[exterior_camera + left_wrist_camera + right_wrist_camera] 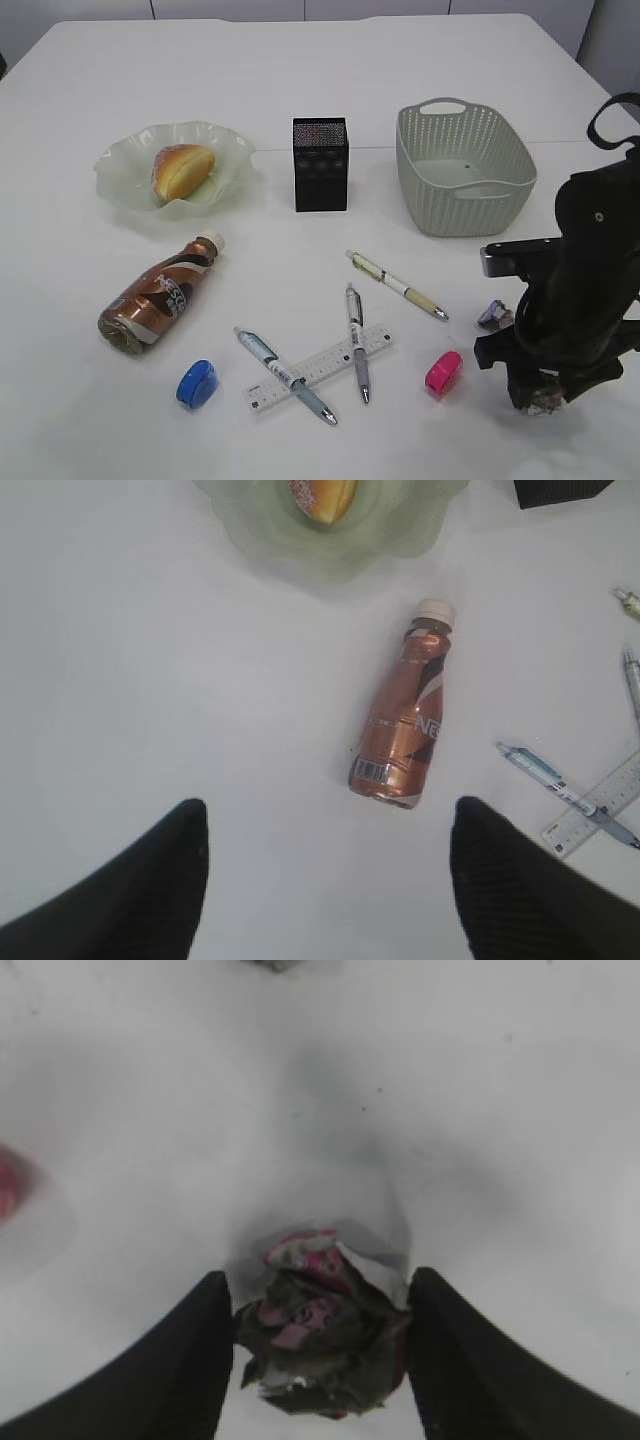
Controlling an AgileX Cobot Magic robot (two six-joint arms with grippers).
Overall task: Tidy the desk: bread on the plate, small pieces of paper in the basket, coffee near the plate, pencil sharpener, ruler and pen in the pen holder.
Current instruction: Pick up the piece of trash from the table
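Note:
My right gripper (320, 1278) is open around a crumpled piece of paper (320, 1345), low at the table's right front (543, 402). A second paper piece (493, 314) lies beside it. My left gripper (328, 805) hangs open and empty, just short of the lying coffee bottle (405, 720) (160, 295). The bread (183, 170) rests on the green plate (125, 170). Three pens (397, 284) (357, 342) (285, 375), the ruler (320, 368), a blue sharpener (196, 384) and a pink sharpener (443, 371) lie in front of the black pen holder (320, 165).
The grey-green basket (440, 210) stands at the back right, behind my right arm, with nothing seen in it. Two pens lie across the ruler. The left arm is outside the exterior view.

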